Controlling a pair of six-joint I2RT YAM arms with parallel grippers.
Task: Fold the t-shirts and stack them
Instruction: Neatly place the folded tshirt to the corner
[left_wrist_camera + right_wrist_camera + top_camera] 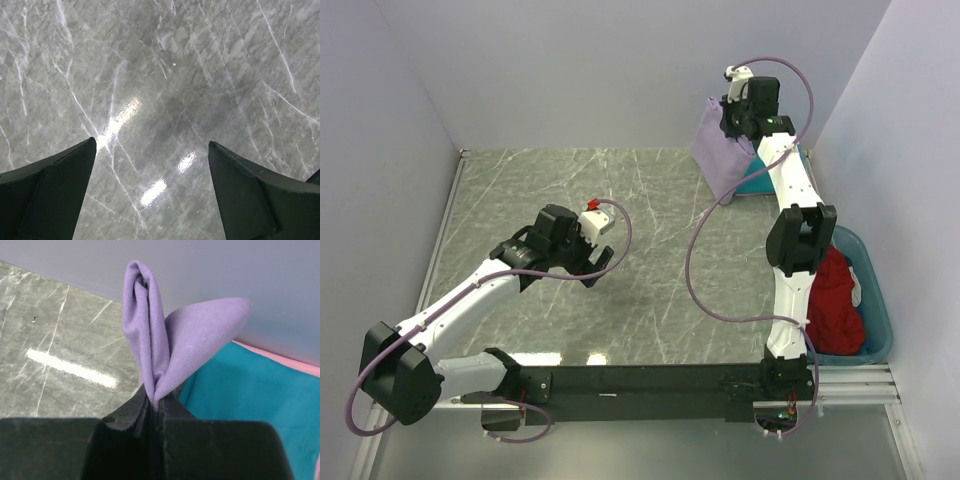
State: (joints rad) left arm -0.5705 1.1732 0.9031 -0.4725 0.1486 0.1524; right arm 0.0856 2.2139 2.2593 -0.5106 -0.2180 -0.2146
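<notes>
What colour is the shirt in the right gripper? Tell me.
Light purple; the shirt shows best in the right wrist view, clamped by the right gripper.

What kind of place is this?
Probably a robot test booth: plain walls box in a marble-look table, the left arm and right arm are bolted at its near edge, and a teal bin holds a dark red t-shirt.

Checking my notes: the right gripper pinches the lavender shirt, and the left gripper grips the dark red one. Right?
No: the left gripper is open and empty over the table, per the left wrist view. The right gripper does pinch the lavender shirt.
</notes>
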